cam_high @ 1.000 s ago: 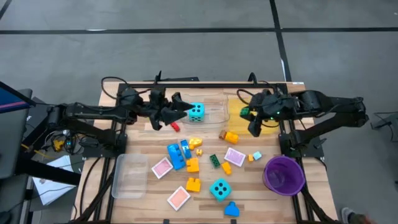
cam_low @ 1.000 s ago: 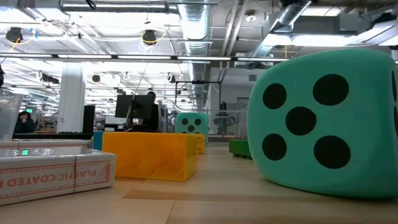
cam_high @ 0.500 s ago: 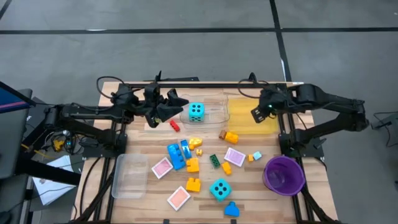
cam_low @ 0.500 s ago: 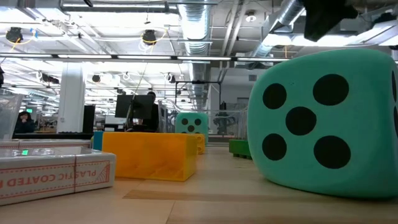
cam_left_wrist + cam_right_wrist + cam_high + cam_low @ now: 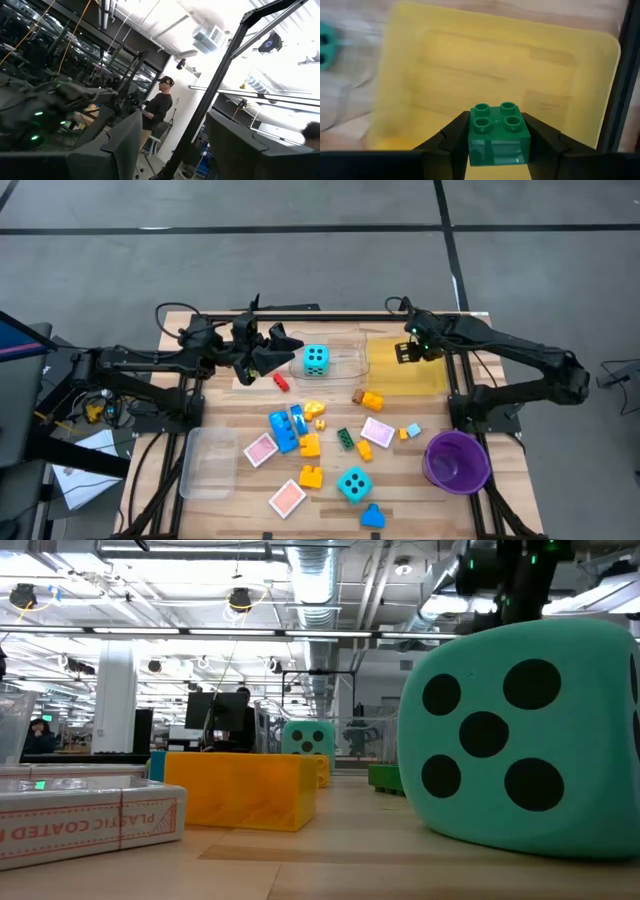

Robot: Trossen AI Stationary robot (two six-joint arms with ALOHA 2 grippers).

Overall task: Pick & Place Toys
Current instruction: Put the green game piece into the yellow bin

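Right wrist view shows the right end effector (image 5: 495, 145) clamped on a green brick (image 5: 498, 134), four studs up, held above the yellow tray (image 5: 445, 60). High view, from the near edge of the counter (image 5: 500, 480) outward: a blue brick (image 5: 372, 517), a turquoise die (image 5: 352, 484) showing five dots, a pink tile (image 5: 287, 498), an orange brick (image 5: 311, 476), and the purple bowl (image 5: 457, 461) at the right. A clear tray (image 5: 208, 462) lies near the left edge. Farther in sit a second pink tile (image 5: 260, 449), a cluster of blue bricks (image 5: 287, 430), a small dark green brick (image 5: 345, 438) and a third pink tile (image 5: 377, 431). Beyond them lie an orange brick (image 5: 369, 399) just beside the yellow tray, a red brick (image 5: 281, 382), and the second die (image 5: 316, 360) inside another clear tray (image 5: 345, 360). The left end effector (image 5: 285, 348) hangs just left of that die, its fingers parted and empty. Left wrist view looks into the room, where a person (image 5: 157, 112) stands.
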